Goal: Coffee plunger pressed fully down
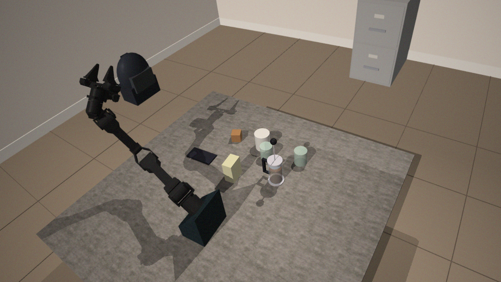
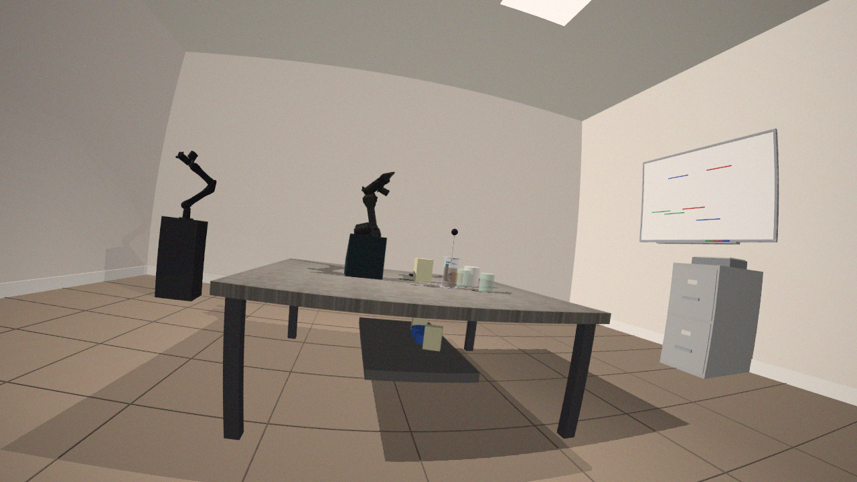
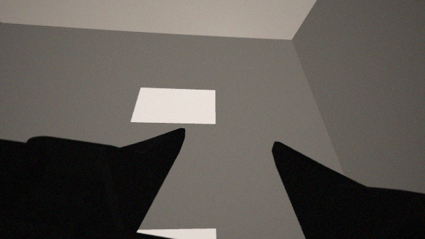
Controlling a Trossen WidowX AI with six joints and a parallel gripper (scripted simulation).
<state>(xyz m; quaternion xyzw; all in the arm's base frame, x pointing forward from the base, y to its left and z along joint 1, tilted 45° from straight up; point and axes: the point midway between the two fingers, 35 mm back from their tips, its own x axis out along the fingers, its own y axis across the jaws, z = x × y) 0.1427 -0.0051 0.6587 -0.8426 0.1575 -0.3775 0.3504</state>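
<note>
The coffee press (image 1: 275,171) (image 2: 450,273) stands upright on the table, a clear cylinder with a black handle toward the left in the top view. Its plunger knob (image 1: 273,141) (image 2: 454,231), a black ball, stands high above the lid on a thin rod. My gripper (image 1: 104,65) (image 3: 228,139) is open and empty, raised high and far from the press, with its fingers pointing up. The wrist view shows only ceiling, walls and light panels beyond the fingers.
Two pale green cups (image 1: 300,156) (image 1: 265,150) and a white cylinder (image 1: 262,139) stand close behind and beside the press. A yellow block (image 1: 231,168), a black flat slab (image 1: 201,156) and an orange cube (image 1: 236,135) are on the table (image 1: 325,224) to its left.
</note>
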